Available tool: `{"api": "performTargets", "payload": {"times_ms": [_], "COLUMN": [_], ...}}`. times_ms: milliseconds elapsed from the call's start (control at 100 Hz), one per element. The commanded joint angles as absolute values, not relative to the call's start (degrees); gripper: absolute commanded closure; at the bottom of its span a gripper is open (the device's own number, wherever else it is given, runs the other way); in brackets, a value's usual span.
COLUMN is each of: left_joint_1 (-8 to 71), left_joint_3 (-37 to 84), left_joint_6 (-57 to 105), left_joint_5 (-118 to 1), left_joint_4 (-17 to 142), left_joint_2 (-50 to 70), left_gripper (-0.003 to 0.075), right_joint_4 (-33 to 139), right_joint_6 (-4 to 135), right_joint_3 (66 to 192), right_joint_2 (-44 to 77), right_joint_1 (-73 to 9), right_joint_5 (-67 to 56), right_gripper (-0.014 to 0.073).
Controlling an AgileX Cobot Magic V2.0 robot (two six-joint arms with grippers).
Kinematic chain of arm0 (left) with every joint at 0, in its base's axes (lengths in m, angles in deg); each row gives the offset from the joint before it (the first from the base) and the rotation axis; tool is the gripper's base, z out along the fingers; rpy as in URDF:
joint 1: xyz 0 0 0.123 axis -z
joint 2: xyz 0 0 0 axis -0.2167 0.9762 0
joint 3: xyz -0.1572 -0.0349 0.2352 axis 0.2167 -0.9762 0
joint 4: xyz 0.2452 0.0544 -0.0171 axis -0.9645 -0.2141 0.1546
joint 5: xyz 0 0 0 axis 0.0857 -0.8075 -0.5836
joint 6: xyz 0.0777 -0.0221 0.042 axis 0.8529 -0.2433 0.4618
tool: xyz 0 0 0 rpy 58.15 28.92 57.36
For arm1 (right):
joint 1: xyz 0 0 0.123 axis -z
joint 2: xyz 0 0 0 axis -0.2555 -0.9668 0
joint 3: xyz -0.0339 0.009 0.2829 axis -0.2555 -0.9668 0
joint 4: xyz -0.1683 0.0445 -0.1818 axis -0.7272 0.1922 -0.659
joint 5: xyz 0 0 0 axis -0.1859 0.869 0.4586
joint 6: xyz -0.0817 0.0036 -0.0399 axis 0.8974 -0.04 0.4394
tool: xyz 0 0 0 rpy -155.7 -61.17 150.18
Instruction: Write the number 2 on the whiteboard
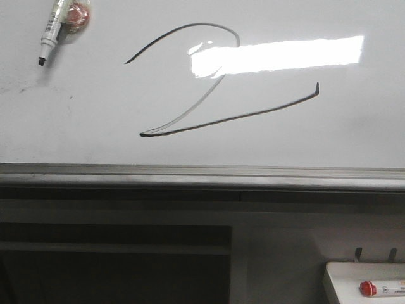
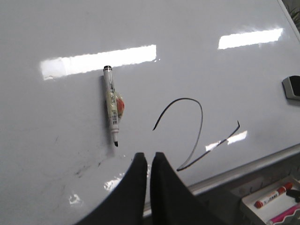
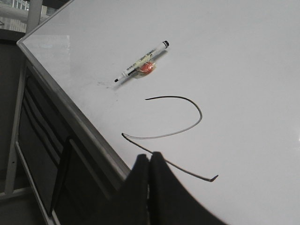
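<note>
Both pairs of jaws are closed on nothing: our left gripper (image 2: pixel 148 157) shows its two dark fingers pressed together above the board, and our right gripper (image 3: pixel 149 158) looks the same, fingers meeting with no marker between them. We see the number 2 (image 1: pixel 221 101) fully drawn on the whiteboard (image 1: pixel 76 139), toward the near edge: a curved top, a thin diagonal running down to a sharp point, then a long slanted base stroke ending in a small tick. The diagonal is fainter than the base, but the figure reads clearly, so we judge the writing itself done. Beside the 2, on our left in the front view, the black marker (image 1: pixel 52 33) lies flat on the board, uncapped, with an orange-red blob at its barrel that we cannot identify, and apart from both grippers. Faint grey smudges (image 1: pixel 28 88) sit near its tip. Along the near side runs the grey edge rail (image 1: pixel 202 176), and below it to our right a small white tray (image 1: pixel 342 278) holds a red-capped marker (image 1: pixel 380 289). A dark eraser (image 2: pixel 291 87) rests on the board's far side in the left wrist view. Little seems left beyond, perhaps, retracting our arms
</note>
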State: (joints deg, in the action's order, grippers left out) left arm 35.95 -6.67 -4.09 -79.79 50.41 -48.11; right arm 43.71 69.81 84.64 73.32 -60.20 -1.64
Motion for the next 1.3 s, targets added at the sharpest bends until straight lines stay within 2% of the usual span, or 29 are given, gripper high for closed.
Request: {"api": "performTargets", "payload": {"times_ms": [0, 550, 880, 1000, 1100, 1290], "left_joint_1": [35.72, 35.72, 35.45, 31.88, 26.30, 17.34], "left_joint_3": [-6.50, -11.65, -17.01, -20.37, -24.94, -32.70], "left_joint_6": [-4.10, -4.10, -4.10, -4.10, -4.10, -4.10], "left_joint_5": [-76.49, -76.64, -69.13, -57.89, -49.13, -49.88], "left_joint_4": [50.98, 51.62, 49.84, 40.32, 40.42, 49.60], "left_joint_2": [-49.45, -48.75, -49.32, -49.49, -49.49, -49.49], "left_gripper": [0.0741, 0.0741, 0.0741, 0.0741, 0.0741, 0.0741], "right_joint_4": [44.38, 44.38, 44.38, 44.38, 44.38, 44.38], "right_joint_6": [69.68, 69.68, 69.68, 69.68, 69.68, 69.68], "right_joint_3": [85.72, 85.72, 85.72, 85.72, 85.72, 85.72], "right_joint_2": [73.37, 73.37, 73.37, 73.37, 73.37, 73.37], "right_joint_1": [-59.73, -59.73, -59.73, -59.73, -59.73, -59.73], "right_joint_5": [-6.36, -6.36, -6.36, -6.36, -6.36, -6.36], "right_gripper": [0.0660, 0.0660, 0.0660, 0.0660, 0.0660, 0.0665]}}
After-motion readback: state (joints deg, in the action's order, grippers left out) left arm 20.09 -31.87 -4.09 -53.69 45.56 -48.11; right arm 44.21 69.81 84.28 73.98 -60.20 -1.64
